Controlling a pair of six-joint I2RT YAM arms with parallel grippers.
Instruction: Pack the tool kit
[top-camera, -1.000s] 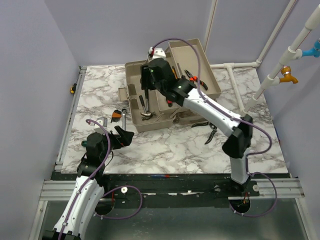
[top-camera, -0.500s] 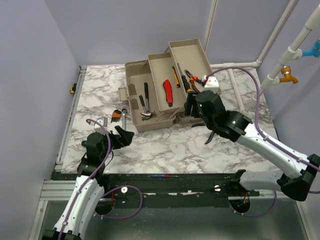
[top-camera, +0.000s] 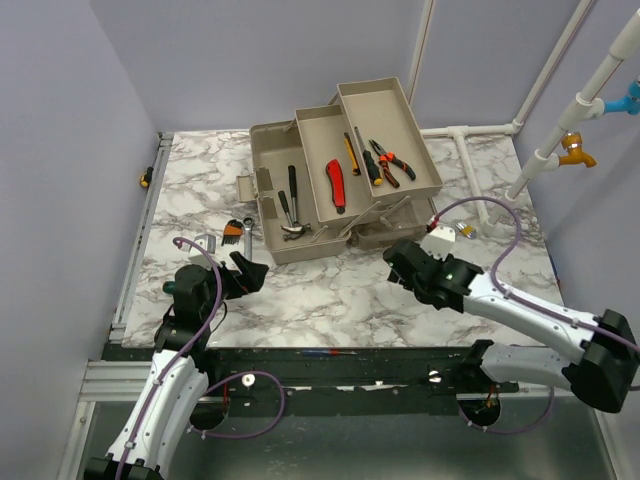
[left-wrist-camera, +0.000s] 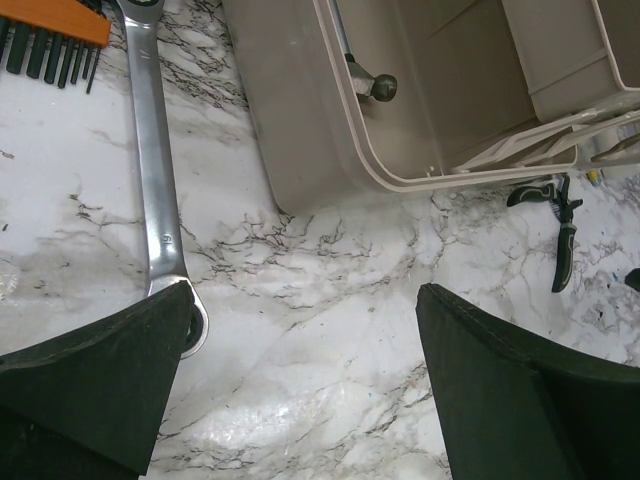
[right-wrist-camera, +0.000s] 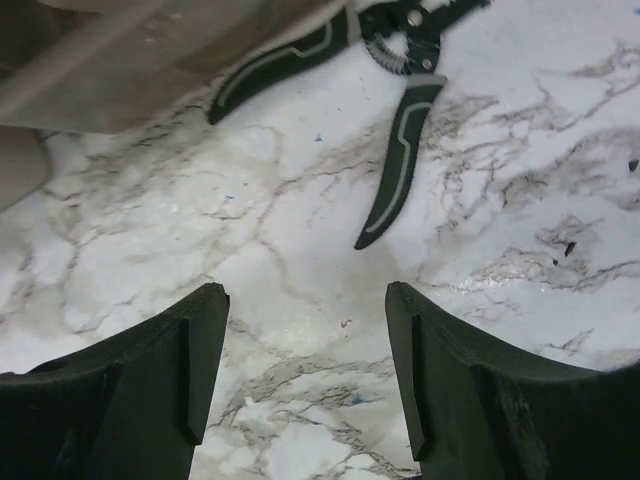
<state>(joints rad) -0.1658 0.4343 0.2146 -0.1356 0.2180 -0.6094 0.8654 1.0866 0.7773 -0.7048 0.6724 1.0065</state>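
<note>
Right gripper (top-camera: 402, 268) has drawn back from above the toolbox (top-camera: 275, 150) and now sits low over the table (top-camera: 330, 295), just in front of the box's right end. Left gripper (top-camera: 248, 272) is unchanged, near the box's front left corner.

Both sets of jaws are spread wide and hold nothing. Only marble shows between them in each wrist view (right gripper (right-wrist-camera: 305, 300), left gripper (left-wrist-camera: 305, 295)).

The toolbox stands open beyond both grippers, its two trays folded out in steps toward the right. A hammer (top-camera: 291, 210) lies in the box body. A red cutter (top-camera: 336, 185) lies in the middle tray. Orange pliers (top-camera: 388, 162) lie in the far right tray.

Black pliers (right-wrist-camera: 400, 160) lie on the marble against the box's front right, handles apart, just ahead of the right gripper. A wrench (left-wrist-camera: 155, 190) and a set of hex keys (top-camera: 236, 228) lie left of the box, ahead of the left gripper.
</note>
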